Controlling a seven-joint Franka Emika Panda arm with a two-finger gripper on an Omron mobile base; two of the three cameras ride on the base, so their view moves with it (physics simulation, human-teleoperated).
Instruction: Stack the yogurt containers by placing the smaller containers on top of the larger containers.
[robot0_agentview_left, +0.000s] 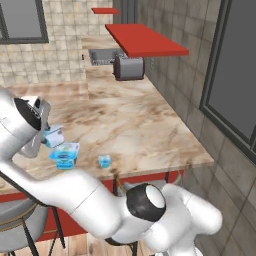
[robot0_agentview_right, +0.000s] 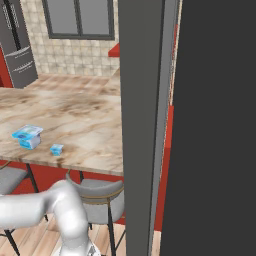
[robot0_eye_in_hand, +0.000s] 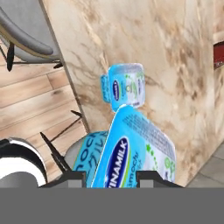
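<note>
Yogurt containers in three sizes crowd the front edge of a marble-patterned counter (robot0_agentview_left: 135, 120), toward its left end. The gripper (robot0_agentview_left: 48, 133) holds the mid-sized tub (robot0_agentview_left: 53, 136) clear of the surface, its jaws set narrow and closed on the tub's sides. In the hand view the two dark finger tips (robot0_eye_in_hand: 72, 176) flank that tub (robot0_eye_in_hand: 140, 148), whose blue-and-white label fills the foreground.

The widest tub (robot0_agentview_left: 65, 155) rests on the counter just below the held one and slightly toward the front edge, so the carried tub is near its target but, by the look of it, not yet squarely over it. The hand view shows a light-blue tub (robot0_eye_in_hand: 127, 85) ahead of the jaws, close to the counter's edge. It is probably the widest tub, though that cannot be settled from this angle. The tiny cup (robot0_agentview_left: 104, 161) sits apart to the right, also along the front edge. The right base view shows the same pair on the counter, broad tub (robot0_agentview_right: 27, 136) and tiny cup (robot0_agentview_right: 56, 149).

All three are squarish, thin-walled, glossy plastic with flared rims and flat printed tops. That gives a level seat for stacking, though the smooth surface could let a tub slide if it is set down off-centre. A metal toaster (robot0_agentview_left: 129, 67) stands well away at the counter's far end.
</note>
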